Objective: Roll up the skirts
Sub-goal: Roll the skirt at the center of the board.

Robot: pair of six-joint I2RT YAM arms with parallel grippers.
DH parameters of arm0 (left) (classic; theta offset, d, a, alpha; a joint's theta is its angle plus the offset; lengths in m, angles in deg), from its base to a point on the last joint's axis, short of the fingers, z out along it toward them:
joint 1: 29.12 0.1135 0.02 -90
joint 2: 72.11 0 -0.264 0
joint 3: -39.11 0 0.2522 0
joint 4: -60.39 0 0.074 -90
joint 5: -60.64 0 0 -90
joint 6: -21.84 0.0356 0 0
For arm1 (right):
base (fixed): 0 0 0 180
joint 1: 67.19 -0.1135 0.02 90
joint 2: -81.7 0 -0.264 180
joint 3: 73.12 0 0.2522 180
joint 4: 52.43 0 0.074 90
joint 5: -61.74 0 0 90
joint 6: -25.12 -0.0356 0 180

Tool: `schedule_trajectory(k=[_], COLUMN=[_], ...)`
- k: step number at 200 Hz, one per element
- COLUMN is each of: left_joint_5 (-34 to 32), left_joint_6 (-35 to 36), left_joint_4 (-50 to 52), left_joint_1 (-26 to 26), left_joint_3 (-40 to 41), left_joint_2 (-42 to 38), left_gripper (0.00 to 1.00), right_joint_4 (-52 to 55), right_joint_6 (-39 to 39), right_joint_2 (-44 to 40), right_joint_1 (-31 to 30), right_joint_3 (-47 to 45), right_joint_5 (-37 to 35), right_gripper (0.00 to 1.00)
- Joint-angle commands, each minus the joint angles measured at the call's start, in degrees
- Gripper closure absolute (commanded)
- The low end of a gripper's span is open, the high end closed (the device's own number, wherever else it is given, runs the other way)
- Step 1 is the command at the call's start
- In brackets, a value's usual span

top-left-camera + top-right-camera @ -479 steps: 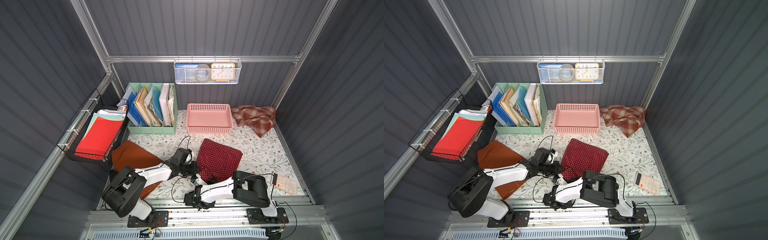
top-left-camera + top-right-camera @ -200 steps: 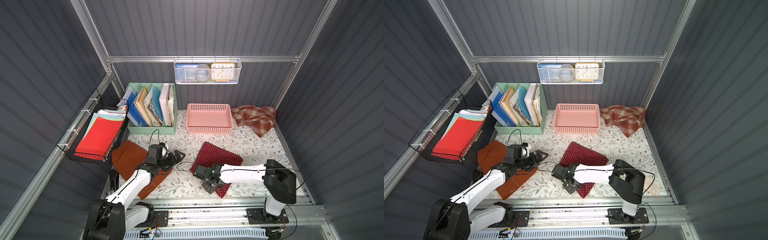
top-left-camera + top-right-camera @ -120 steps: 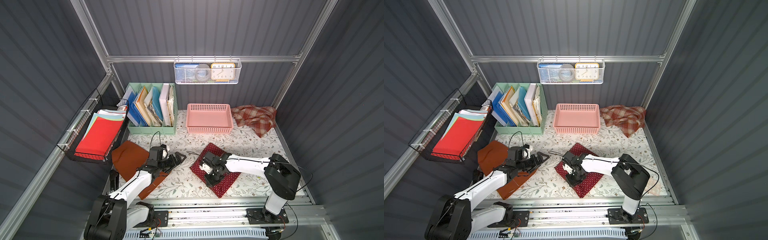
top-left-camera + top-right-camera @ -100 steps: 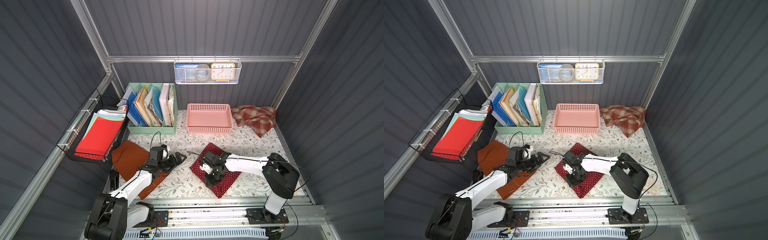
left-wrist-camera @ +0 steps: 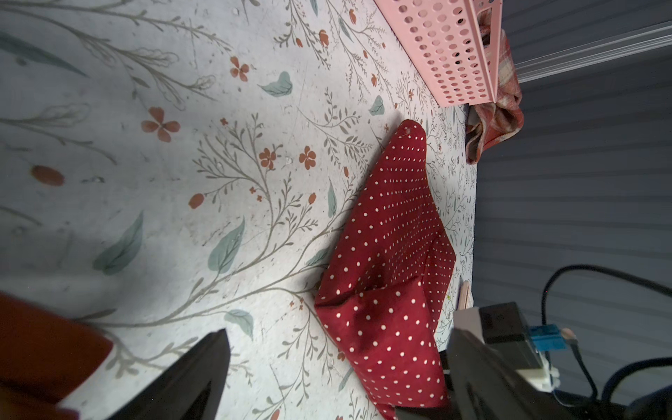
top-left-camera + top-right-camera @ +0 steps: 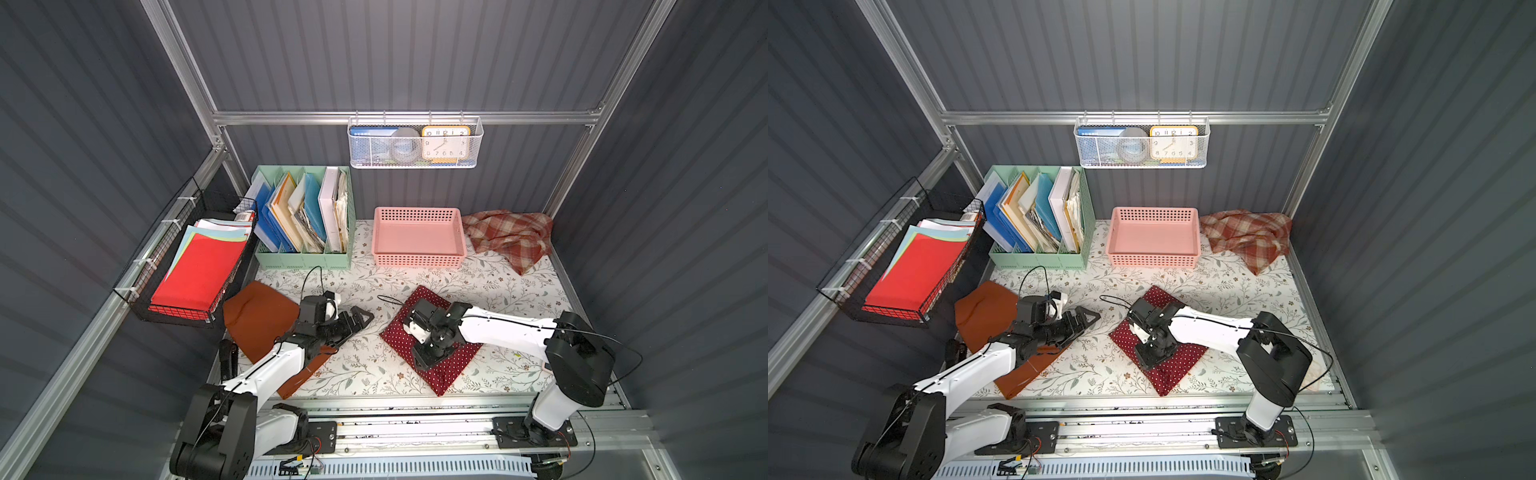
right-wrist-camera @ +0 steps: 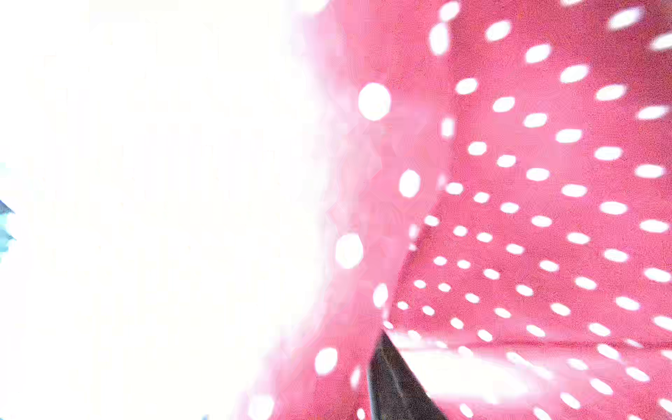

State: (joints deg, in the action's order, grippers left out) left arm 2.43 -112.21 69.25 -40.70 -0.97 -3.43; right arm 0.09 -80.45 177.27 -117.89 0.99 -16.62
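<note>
Nearby, pink basket (image 6: 417, 259) stands clear of you; polka-dot skirt (image 6: 444, 376) lies under your right gripper (image 6: 426, 358), opening unreadable; left gripper (image 6: 359, 322) wide, empty.

Pink basket (image 6: 417, 259) beside green file organizer (image 6: 303, 261); clock (image 6: 445, 143) in white hanging mesh basket (image 6: 361, 160); floral tablecloth (image 6: 498, 282).

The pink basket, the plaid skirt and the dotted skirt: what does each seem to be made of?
Pink basket: probably moulded plastic, matte; stiff straight walls with even rows of holes.
Plaid skirt: soft woven cloth, perhaps woolly; it lies crumpled in thick folds.
Dotted skirt: thinner matte cloth, maybe cotton; it lies flat with crisp creases.
</note>
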Motion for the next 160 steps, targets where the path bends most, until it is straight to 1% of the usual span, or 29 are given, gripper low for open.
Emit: schedule_trajectory(k=[1,41,86,99,126,160], left_joint_5=[1.3,1.5,1.1,0.6,-0.2,-1.6], left_joint_6=[-0.1,-0.5,-1.3,-1.6,-2.6,-4.1], left_joint_4=[-2.2,-2.6,-3.9,-4.4,-6.1,-8.3], left_joint_1=[0.1,-0.3,-2.5,-3.5,-6.0,-10.3], left_joint_3=[0.8,1.0,0.4,0.2,-0.1,-1.4], left_joint_2=[0.1,0.2,1.6,2.1,3.8,6.6], left_gripper=[0.01,0.01,0.01,0.01,0.01,0.01], right_joint_4=[2.7,3.3,4.4,5.0,6.1,7.5], right_joint_6=[0.2,-0.4,-0.6,-0.6,-1.2,-1.7], right_joint_2=[-0.2,-1.3,-2.9,-3.2,-3.7,-0.9], right_joint_1=[0.5,1.6,2.5,2.6,2.6,2.6], right_joint_3=[-0.5,-0.9,-0.5,-0.4,-0.7,0.6], right_joint_5=[-4.6,-8.6,-8.3,-8.5,-11.5,-16.3], right_gripper=[0.55,0.55,0.55,0.55,0.55,0.55])
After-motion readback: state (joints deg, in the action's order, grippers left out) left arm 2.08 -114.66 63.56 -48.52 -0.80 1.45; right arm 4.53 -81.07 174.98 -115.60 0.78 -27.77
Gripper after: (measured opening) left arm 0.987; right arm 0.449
